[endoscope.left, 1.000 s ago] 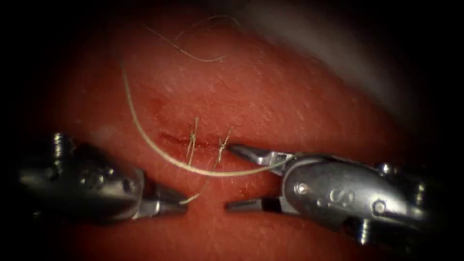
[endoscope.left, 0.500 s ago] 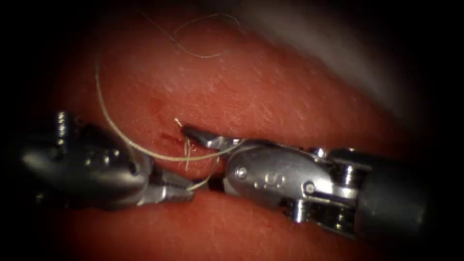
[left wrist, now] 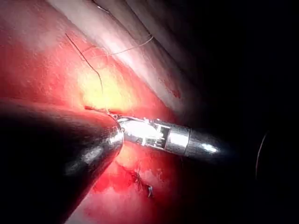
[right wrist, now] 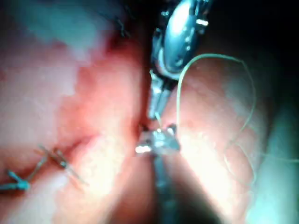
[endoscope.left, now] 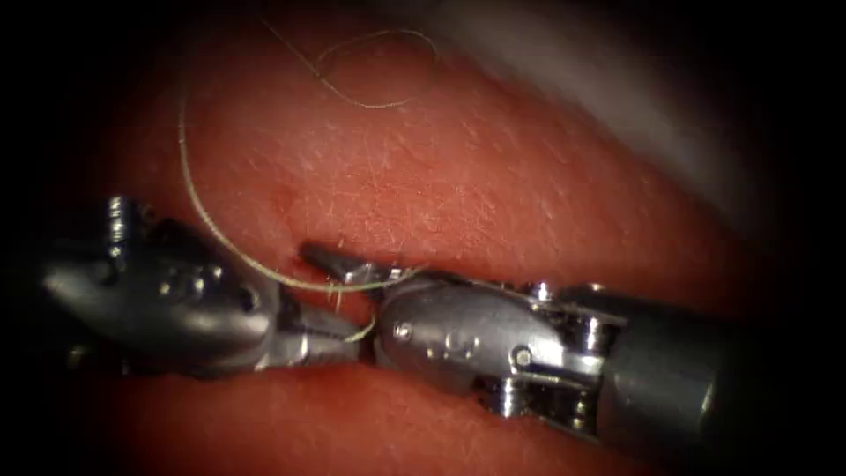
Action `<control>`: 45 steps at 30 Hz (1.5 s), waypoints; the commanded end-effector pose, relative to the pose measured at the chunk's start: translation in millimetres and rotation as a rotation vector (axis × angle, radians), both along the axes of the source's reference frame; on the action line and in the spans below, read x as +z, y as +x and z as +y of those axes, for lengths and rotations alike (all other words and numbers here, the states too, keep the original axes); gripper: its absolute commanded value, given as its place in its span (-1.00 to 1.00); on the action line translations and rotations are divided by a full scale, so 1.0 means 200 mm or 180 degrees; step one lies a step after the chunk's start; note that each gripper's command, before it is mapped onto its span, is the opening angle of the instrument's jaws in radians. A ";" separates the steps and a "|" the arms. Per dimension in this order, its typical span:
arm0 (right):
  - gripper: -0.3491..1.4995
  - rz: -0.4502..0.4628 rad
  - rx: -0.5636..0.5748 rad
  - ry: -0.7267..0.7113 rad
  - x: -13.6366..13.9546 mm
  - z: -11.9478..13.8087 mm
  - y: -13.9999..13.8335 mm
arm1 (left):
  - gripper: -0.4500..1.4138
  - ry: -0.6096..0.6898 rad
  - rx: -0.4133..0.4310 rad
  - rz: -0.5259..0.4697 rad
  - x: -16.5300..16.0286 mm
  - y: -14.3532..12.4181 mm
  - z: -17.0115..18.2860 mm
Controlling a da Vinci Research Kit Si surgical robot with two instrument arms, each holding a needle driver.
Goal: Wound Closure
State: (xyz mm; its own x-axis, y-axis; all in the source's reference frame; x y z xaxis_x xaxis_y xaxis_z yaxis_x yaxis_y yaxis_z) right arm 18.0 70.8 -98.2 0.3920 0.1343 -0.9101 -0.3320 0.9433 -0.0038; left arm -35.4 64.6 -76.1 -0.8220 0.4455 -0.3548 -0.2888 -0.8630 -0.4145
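In the endoscope view my left tool [endoscope.left: 349, 339] is shut on the short end of the pale thread [endoscope.left: 204, 220], just below the cut. That thread arcs from the upper left, runs along the cut and crosses the base of my right tool's [endoscope.left: 339, 293] upper jaw. The right tool lies over the cut with its upper jaw raised, open and holding nothing; its lower jaw is hidden beside the left tip. The right wrist view shows the left tool [right wrist: 180, 37] pinching the thread [right wrist: 219, 58] close to the right tool [right wrist: 159, 141]. I see no needle.
A loose thin thread [endoscope.left: 379, 75] curls on the tissue [endoscope.left: 493, 176] above the cut. Earlier stitches with short cut ends [right wrist: 56, 158] sit along the cut, further ones [left wrist: 140, 179] near red fluid. The pale tissue edge [endoscope.left: 634, 97] lies at the upper right.
My right tool has moved left along the cut until it meets the left tool's tip, covering the two stitches. The thread's arc has shifted left with it. The left tool rose slightly.
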 end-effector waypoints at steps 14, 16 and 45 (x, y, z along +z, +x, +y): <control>0.09 -0.0036 -0.0051 0.0005 0.008 0.002 0.004 | -0.89 0.0013 -0.0008 -0.0001 -0.002 -0.003 -0.004; -1.00 0.0034 -0.0300 0.0058 0.008 0.001 0.003 | -0.89 0.0013 -0.0007 -0.0002 -0.002 -0.003 -0.004; 0.98 -0.0162 -0.0098 0.0184 -0.031 -0.019 -0.069 | 0.32 0.0283 -0.0846 0.0121 -0.001 0.090 0.017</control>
